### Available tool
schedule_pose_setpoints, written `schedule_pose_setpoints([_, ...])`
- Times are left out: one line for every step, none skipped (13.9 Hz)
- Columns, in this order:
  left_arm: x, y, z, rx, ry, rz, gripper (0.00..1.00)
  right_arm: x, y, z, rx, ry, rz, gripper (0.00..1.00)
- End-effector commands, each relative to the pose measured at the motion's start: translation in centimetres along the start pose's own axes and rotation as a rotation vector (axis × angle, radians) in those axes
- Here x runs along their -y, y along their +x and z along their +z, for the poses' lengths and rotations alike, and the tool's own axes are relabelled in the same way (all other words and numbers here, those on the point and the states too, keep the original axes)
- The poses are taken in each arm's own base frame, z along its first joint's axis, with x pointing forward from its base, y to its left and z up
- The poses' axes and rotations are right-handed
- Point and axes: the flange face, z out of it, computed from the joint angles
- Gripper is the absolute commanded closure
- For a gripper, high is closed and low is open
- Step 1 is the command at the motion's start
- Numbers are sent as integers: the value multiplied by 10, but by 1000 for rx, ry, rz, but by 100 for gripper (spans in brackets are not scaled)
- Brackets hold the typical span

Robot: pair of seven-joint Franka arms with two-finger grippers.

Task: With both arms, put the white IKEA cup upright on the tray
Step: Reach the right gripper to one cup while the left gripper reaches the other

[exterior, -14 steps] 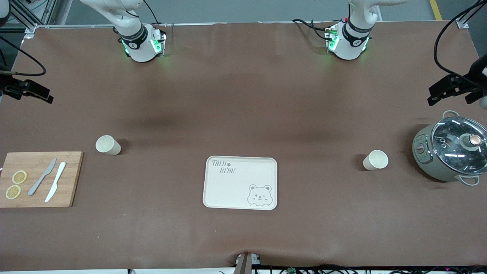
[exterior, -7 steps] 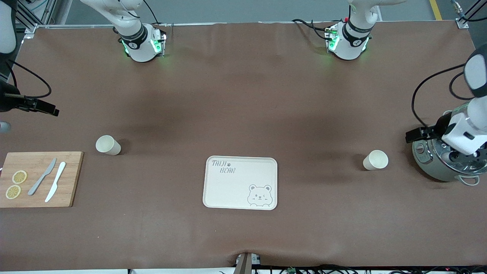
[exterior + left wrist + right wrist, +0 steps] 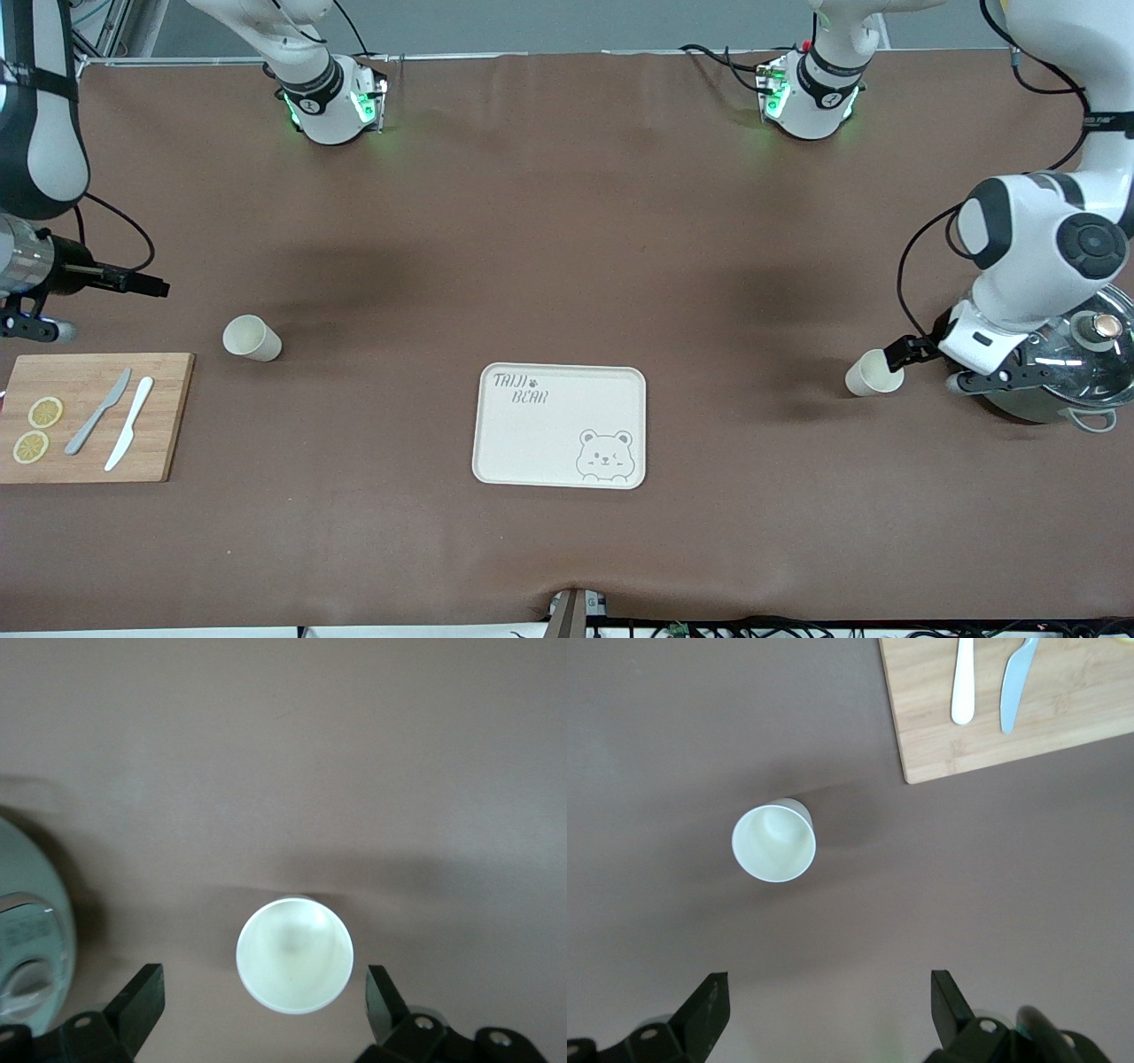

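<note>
- While both arms approach, the left gripper (image 3: 261, 1014), jaws spread wide, is still well above one white cup (image 3: 294, 954).
- Right gripper (image 3: 824, 1014), also released, hovers short of the other cup (image 3: 773, 842).
- Next: descend, close; the tray (image 3: 514, 443) sits bare.

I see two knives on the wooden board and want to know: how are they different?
The grey knife is grey and looks like metal; the white knife is plain white. The grey knife lies closer to the lemon slices; the white knife lies on its other flank, toward the tray. Both lie flat, side by side and slanted the same way, on the cutting board.
</note>
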Motion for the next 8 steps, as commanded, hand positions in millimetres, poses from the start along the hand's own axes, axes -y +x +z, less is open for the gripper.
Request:
schedule_pose_setpoints([13,-12,24,-35,-5,-31,0,-5,5,23,-11,19,20,0])
schedule_pose_setpoints([14,-15,32,-30,-5,-33,0,-5,8,37,-31,38,29,0])
schedule_pose_setpoints([16,-17,37,-25,-4,-33,0,-6,12,53,-48,45,36,0])
schedule_pose_setpoints([20,-20,39,-18,-3,-37,2,-8,15,67,-64,46,42,0])
schedule_pose_setpoints([19,-22,41,-12,-3,-35,3,-8,19,80,-62,45,43,0])
schedule_pose_setpoints([19,-23,44,-7,-2,-36,6,-7,23,93,-45,45,43,0])
schedule_pose_setpoints([20,-26,50,5,-2,-37,8,-6,26,102,-35,74,60,0])
schedule_pose_setpoints([31,-26,53,10,1,-43,11,-10,27,109,-27,121,96,0])
